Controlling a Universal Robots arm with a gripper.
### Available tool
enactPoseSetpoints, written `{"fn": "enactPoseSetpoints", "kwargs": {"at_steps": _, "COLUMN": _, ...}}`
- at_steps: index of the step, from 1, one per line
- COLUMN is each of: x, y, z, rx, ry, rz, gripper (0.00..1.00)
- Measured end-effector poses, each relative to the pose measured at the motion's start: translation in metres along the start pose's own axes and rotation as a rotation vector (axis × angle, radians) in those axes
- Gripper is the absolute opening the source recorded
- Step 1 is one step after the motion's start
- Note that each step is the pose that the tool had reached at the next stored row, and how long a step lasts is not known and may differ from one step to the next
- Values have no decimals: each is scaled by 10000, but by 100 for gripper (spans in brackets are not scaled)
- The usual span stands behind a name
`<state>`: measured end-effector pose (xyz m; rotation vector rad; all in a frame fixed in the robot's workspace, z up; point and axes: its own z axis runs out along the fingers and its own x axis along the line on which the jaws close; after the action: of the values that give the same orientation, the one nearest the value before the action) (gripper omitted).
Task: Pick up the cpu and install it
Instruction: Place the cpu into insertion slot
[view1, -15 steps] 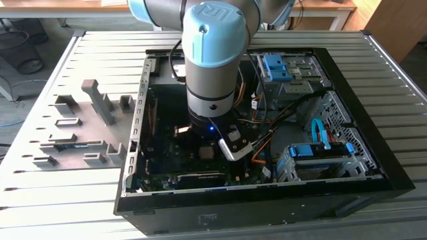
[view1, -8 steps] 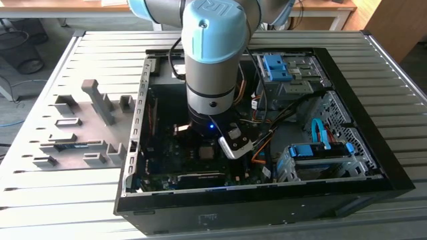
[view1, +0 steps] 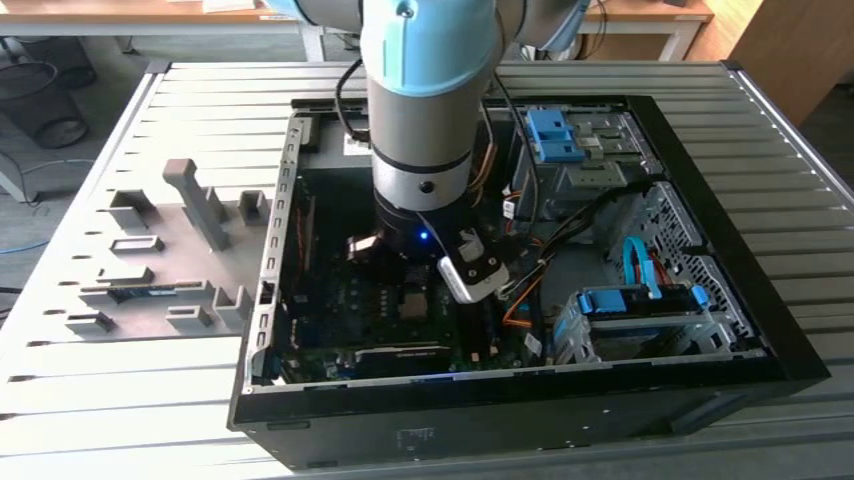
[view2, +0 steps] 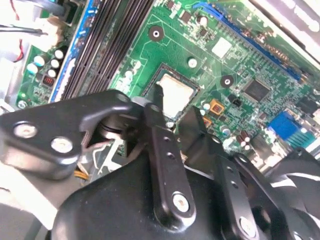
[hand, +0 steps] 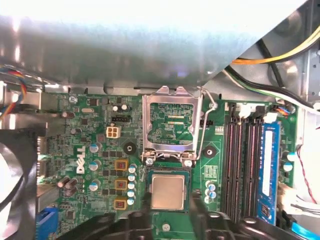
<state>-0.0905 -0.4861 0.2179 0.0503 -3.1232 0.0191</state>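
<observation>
The cpu (hand: 167, 192) is a small grey-silver square lying flat in the socket on the green motherboard (hand: 90, 150). The socket's metal load frame (hand: 172, 125) stands flipped open just beside it. My gripper (hand: 167, 216) hovers over the cpu, open, and nothing sits between its black fingers (hand: 134, 220). In the second wrist view the cpu (view2: 176, 92) shows in the gap between the two fingertips (view2: 159, 95), and the gripper (view2: 176, 106) is close above it. In the exterior view the arm (view1: 420, 190) reaches straight down into the open computer case (view1: 694, 180).
Black memory slots (hand: 240, 160) run beside the socket, with a blue memory module further out. Yellow and black cables (hand: 280, 57) cross the case wall. Blue drive brackets (view1: 641, 300) fill the case's side at the exterior view's right. A grey fixture tray (view1: 160, 250) lies outside at the exterior view's left.
</observation>
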Motion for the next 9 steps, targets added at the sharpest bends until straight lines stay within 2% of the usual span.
{"fn": "enactPoseSetpoints", "kwargs": {"at_steps": 1, "x": 0, "y": 5, "z": -11, "rx": 14, "ry": 1, "rz": 0, "gripper": 40}}
{"fn": "enactPoseSetpoints", "kwargs": {"at_steps": 3, "x": 0, "y": 19, "z": -26, "rx": 40, "ry": 1, "rz": 0, "gripper": 29}}
{"fn": "enactPoseSetpoints", "kwargs": {"at_steps": 4, "x": -1, "y": 25, "z": -29, "rx": 48, "ry": 2, "rz": 0, "gripper": 29}}
{"fn": "enactPoseSetpoints", "kwargs": {"at_steps": 6, "x": -3, "y": 33, "z": -34, "rx": 60, "ry": 3, "rz": -2, "gripper": 17}}
{"fn": "enactPoseSetpoints", "kwargs": {"at_steps": 7, "x": -6, "y": 36, "z": -34, "rx": 63, "ry": 9, "rz": -3, "gripper": 17}}
{"fn": "enactPoseSetpoints", "kwargs": {"at_steps": 8, "x": -14, "y": 39, "z": -35, "rx": 65, "ry": 24, "rz": -3, "gripper": 11}}
{"fn": "enactPoseSetpoints", "kwargs": {"at_steps": 9, "x": -29, "y": 40, "z": -35, "rx": 65, "ry": 57, "rz": -3, "gripper": 10}}
